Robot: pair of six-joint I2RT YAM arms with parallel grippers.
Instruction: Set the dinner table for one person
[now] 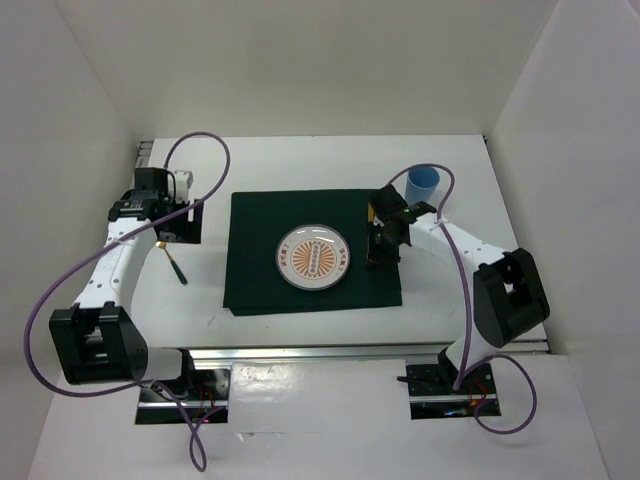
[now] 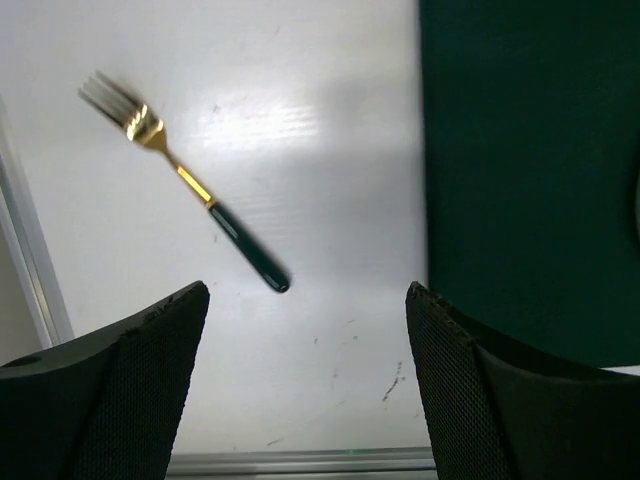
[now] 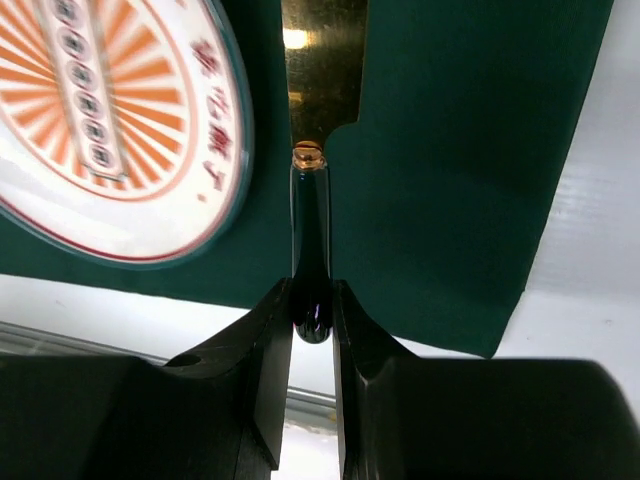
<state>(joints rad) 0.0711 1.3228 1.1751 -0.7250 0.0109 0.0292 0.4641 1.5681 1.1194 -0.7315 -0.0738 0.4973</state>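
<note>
Top: plate (image 1: 313, 257) centred on green cloth (image 1: 255, 270); blue cup (image 1: 423, 183) on table (image 1: 440, 300) off cloth's far-right corner; fork (image 1: 175, 265) left of cloth, slanted, tines far-left | Left wrist: left hand (image 2: 305, 295) wide open, empty, above fork | Right wrist: right hand (image 3: 312, 300) pinches knife (image 3: 310, 240) handle, blade pointing away, between plate and cloth's right edge; knife likely unplaced, fork unstraightened.

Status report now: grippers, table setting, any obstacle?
Left gripper open above table, fork lying free below. Right gripper shut on knife, over cloth right of plate. No obstacle seen there.
</note>
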